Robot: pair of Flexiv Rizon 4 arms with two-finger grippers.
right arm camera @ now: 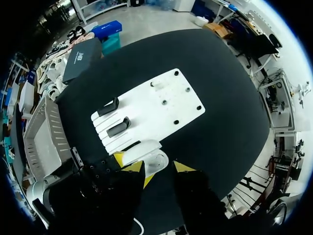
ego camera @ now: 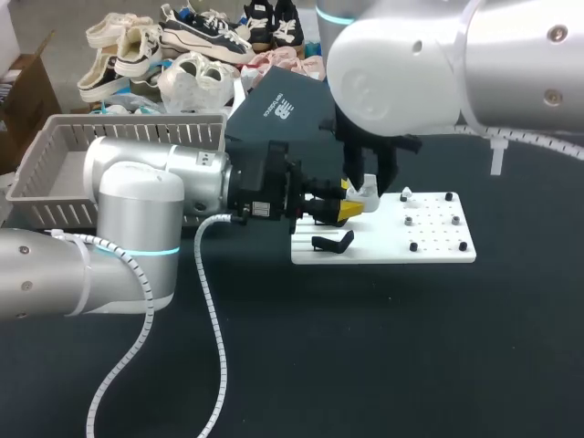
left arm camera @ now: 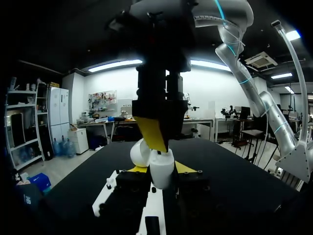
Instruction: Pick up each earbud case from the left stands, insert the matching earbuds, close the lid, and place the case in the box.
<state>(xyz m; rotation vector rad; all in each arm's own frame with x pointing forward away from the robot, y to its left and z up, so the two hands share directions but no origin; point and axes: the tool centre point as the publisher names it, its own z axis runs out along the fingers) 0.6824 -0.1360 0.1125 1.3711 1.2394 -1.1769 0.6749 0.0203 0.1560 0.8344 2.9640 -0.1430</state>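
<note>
You are holding the case (ego camera: 367, 190) in the left gripper (ego camera: 350, 203), just over the left end of the board (ego camera: 438, 248). In the left wrist view, its two yellow tips are pressing on the case from opposite sides, so this gripper is pinching the case low on its body. The right gripper (ego camera: 370, 172) is hanging directly over the case, at or just above its top. These views are showing it partly spread, not pinching anything.

A rounded white part is showing beside the case body, which suggests the lid is standing open. Two black stands (right arm camera: 119, 126) are sitting on the board near the case, and neither is carrying a case. A small white piece (ego camera: 406, 194), probably an earbud, is resting further along the board. The box (ego camera: 55, 160) is lying behind the left arm, well apart from the board.

Handling notes, by judgement:
- You are dealing with a light, rigid shell with a smooth finish, so it is likely to slip under a weak or off-centre pinch.
- The hinge is probably the weak point. Avoid loading the lid sideways.
- Be gripping the body on its two broad sides, below the seam, so the lid is swinging freely.
- Be applying moderate force only.
</note>
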